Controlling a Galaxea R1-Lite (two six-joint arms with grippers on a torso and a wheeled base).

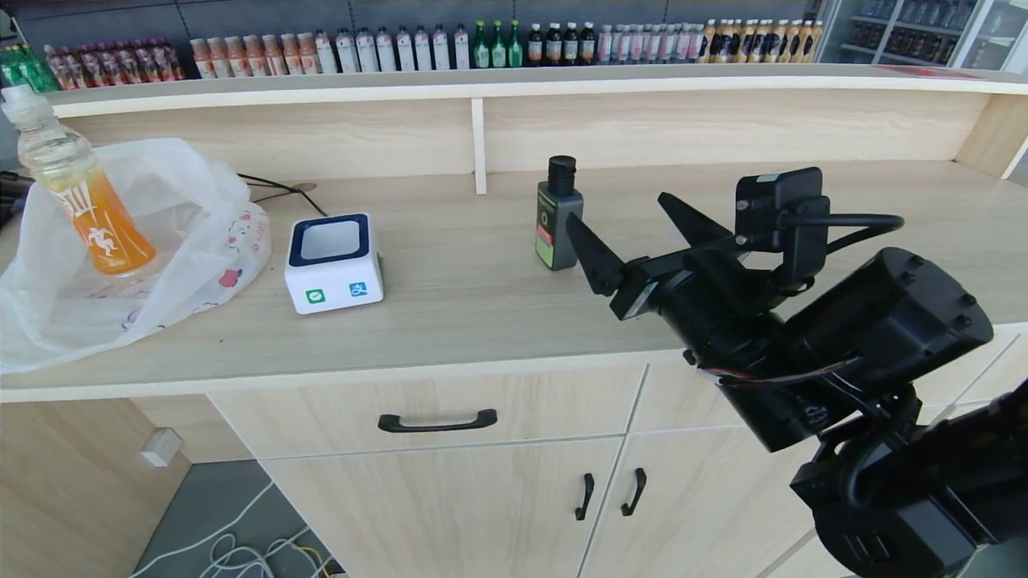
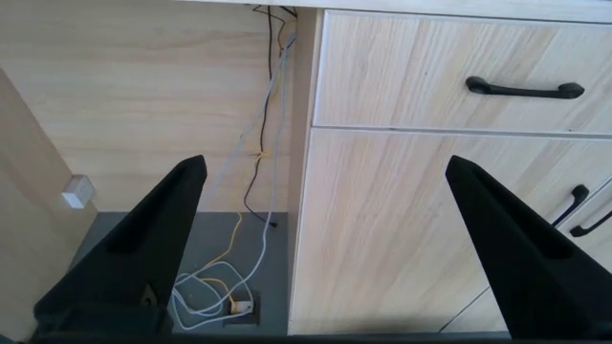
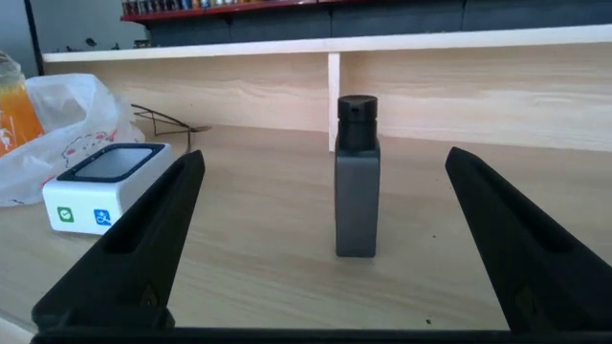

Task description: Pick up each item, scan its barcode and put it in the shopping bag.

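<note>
Countertop (image 1: pixel 482 321) of pale wood-grain laminate spans the head view, backed by a raised ledge with a thin upright divider (image 1: pixel 479 144) at 12 o'clock and a shelf of drinks (image 1: pixel 498 44) behind. At 9 o'clock lies the shopping bag (image 1: pixel 201 209), thin crinkled translucent plastic, with an orange drink bottle (image 1: pixel 88 201) leaning in it, its neck clear of the bag's mouth. The scanner (image 1: pixel 333 261), a white rounded cube with a dark blue rim round its window, sits just beside the bag. A grey bottle (image 1: pixel 556 217), flat-sided with a black cap, stands upright at the scanner's 3 o'clock with bare counter between them. The right gripper (image 1: pixel 617 207) hangs at the bottle's 4 o'clock, its tapered black fingers spread wide and holding nothing. Below the counter edge are a drawer handle (image 1: pixel 438 421) and cupboard doors (image 1: pixel 498 498). From the left wrist, the left gripper (image 2: pixel 325 162) is spread too, empty, facing the smooth cupboard front beneath the counter, with loose cables (image 2: pixel 229 277) on the floor by it. From the right wrist, the grey bottle (image 3: pixel 357 177) stands at the gripper's 12 o'clock, ahead of the parted fingers and apart from both, with open counter on either side of it. The scanner (image 3: pixel 110 186) and bag (image 3: pixel 67 124) lie farther off toward 10 o'clock.
</note>
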